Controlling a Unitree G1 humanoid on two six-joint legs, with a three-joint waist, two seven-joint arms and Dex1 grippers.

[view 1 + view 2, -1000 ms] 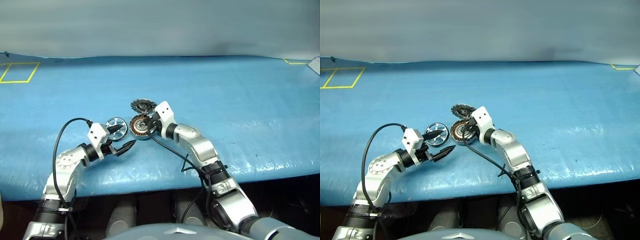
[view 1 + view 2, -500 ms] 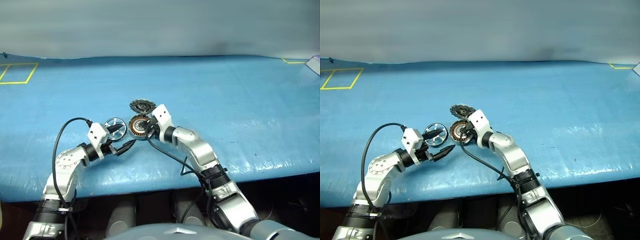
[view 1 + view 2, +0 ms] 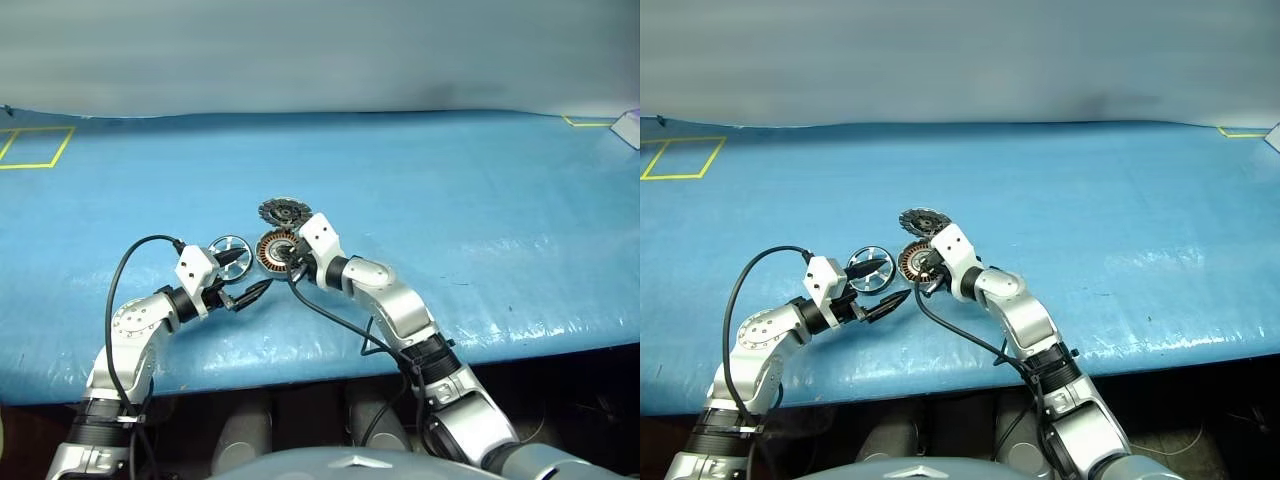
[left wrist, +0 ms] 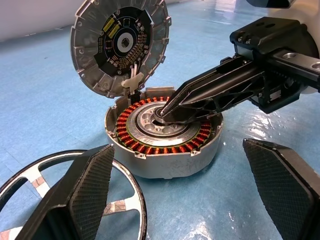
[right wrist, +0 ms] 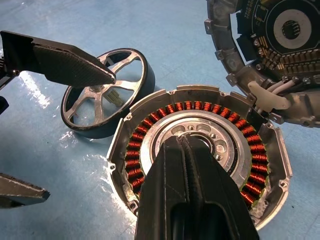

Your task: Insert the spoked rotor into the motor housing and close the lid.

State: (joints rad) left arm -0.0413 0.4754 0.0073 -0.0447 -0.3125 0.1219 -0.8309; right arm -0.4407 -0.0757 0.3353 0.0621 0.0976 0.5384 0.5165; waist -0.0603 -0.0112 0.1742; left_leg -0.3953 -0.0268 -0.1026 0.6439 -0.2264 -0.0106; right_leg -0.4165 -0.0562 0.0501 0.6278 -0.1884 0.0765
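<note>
Silver copper-wound motor housing (image 5: 200, 155) is lying under the closed right claw (image 4: 167, 111), its tips touching the hub, while the spread left claw (image 3: 245, 275) is beside the shiny spoked rotor (image 5: 107, 92).

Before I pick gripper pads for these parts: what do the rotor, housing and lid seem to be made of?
Rotor: bright bare metal, likely aluminium, by its shiny spokes; dark outer band, material unclear. Housing: dull cast-looking silver metal shell ringing glossy copper-orange wire windings. Lid: matte grey metal rim, its open face carrying a dark circuit board.
</note>
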